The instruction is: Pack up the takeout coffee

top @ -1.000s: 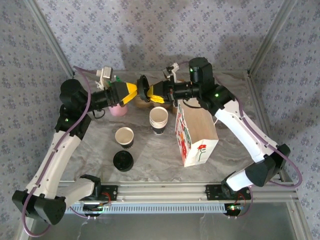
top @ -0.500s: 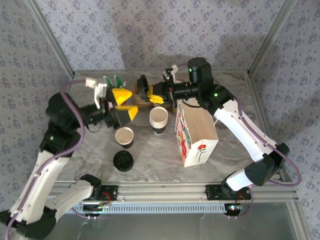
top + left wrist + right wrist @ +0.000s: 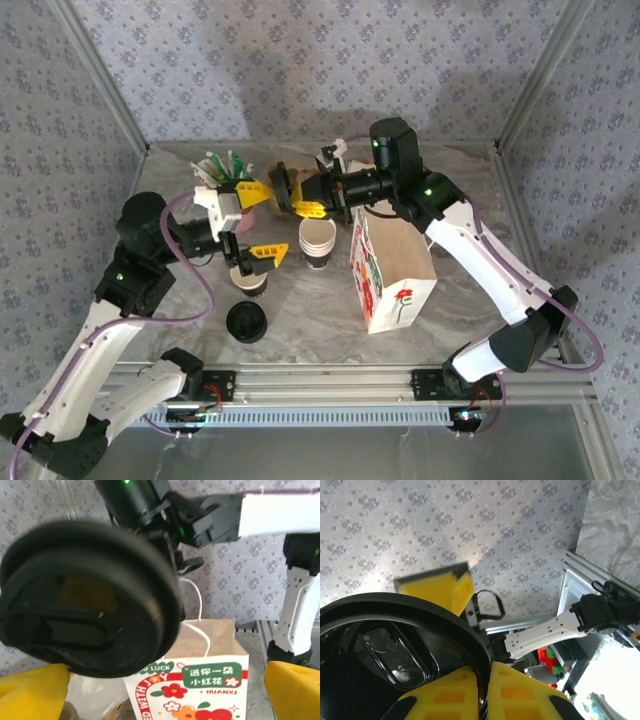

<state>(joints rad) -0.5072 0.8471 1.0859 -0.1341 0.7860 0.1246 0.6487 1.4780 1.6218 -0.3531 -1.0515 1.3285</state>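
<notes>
Right gripper (image 3: pixel 302 197) is pinched tight on the rim of a loose black lid, held aloft at 10 o'clock from the paper bag (image 3: pixel 395 275), lid facing the left gripper (image 3: pixel 258 222), which gapes wide at its 8 o'clock, holding nothing

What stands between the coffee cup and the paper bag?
Only the stack of white cups, standing on the table between the takeout coffee and the paper bag. The right gripper holds only a black lid aloft, so it can probably pass above.
</notes>
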